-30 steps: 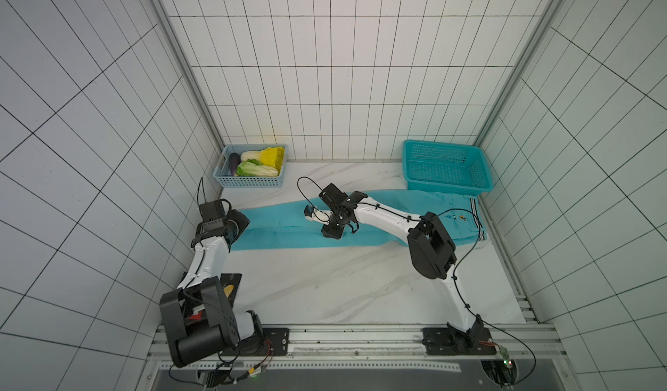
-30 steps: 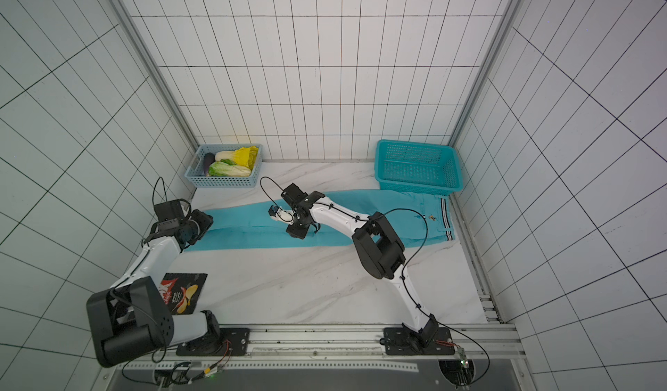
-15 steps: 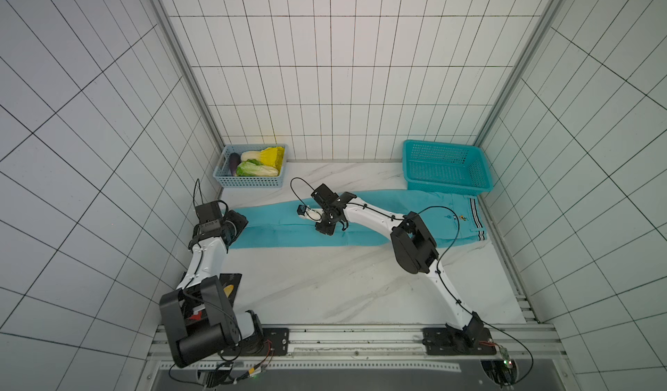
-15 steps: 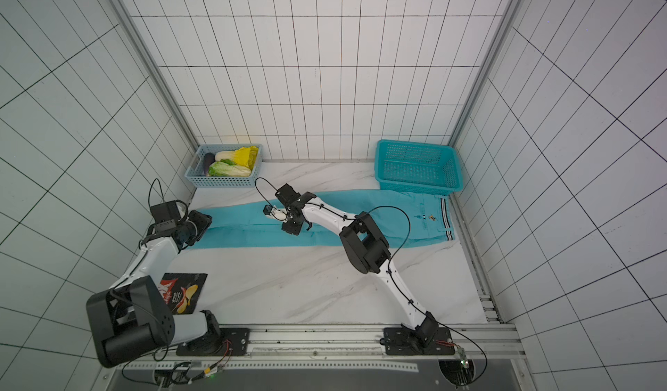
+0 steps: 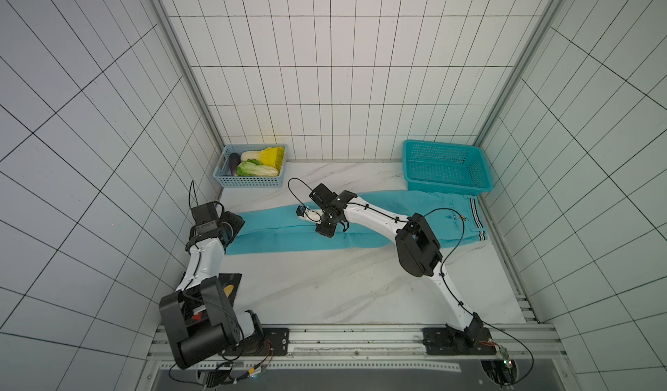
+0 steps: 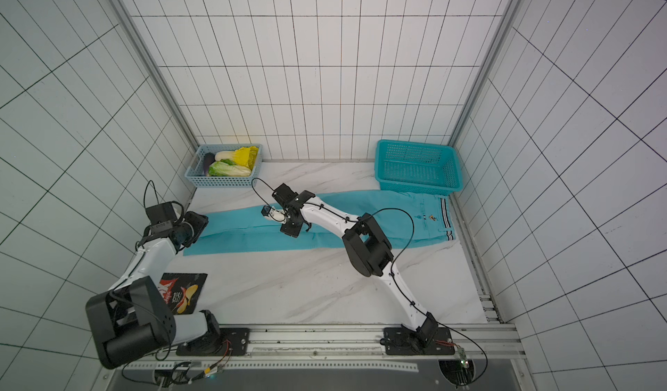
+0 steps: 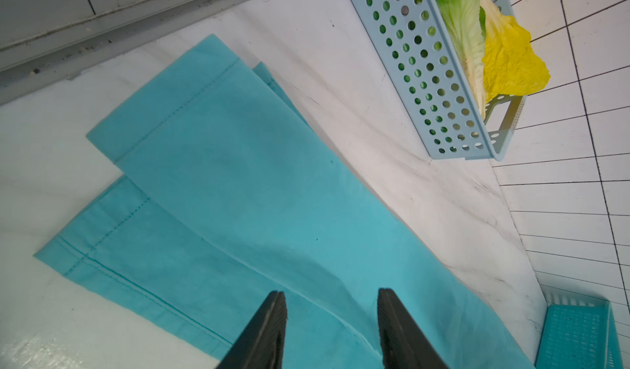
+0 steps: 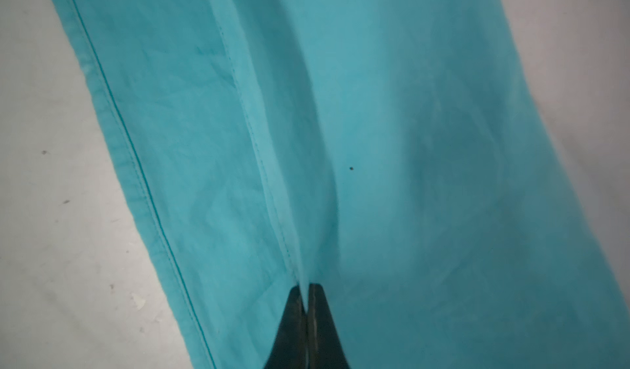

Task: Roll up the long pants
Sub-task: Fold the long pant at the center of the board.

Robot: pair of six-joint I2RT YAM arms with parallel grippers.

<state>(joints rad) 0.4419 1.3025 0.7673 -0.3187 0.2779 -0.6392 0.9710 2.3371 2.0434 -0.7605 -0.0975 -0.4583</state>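
White tiled walls close in a marble-patterned surface [image 5: 325,284]. The long pants [image 5: 274,237] lie stretched flat across it, legs side by side, from the left arm's side over to the right wall.

The right end effector [image 8: 308,290] is closed tight. In the right wrist view its two dark fingers [image 8: 324,319] meet at the tips, with a thin raised ridge of the teal cloth pinched between them. The ridge runs along a stitched seam where one leg overlaps the other. In both top views this end effector sits tip-down on the middle stretch of the legs. The striped waistband [image 5: 476,219] is well behind it, beside the right wall.

The left end effector [image 7: 329,299] stands partly open, its fingers [image 7: 269,329] apart, with nothing between them and cloth beneath. The tips do not touch the cloth. Just ahead of it lie the two cuffs [image 7: 163,118], one leg partly over the other.

A pale blue basket [image 5: 249,181] of leafy greens stands beyond the left end effector, apart from the pants. A teal basket [image 5: 447,187] stands far from both end effectors, right by the waistband end. A snack bag [image 6: 182,291] lies behind the left end effector, beside that arm.
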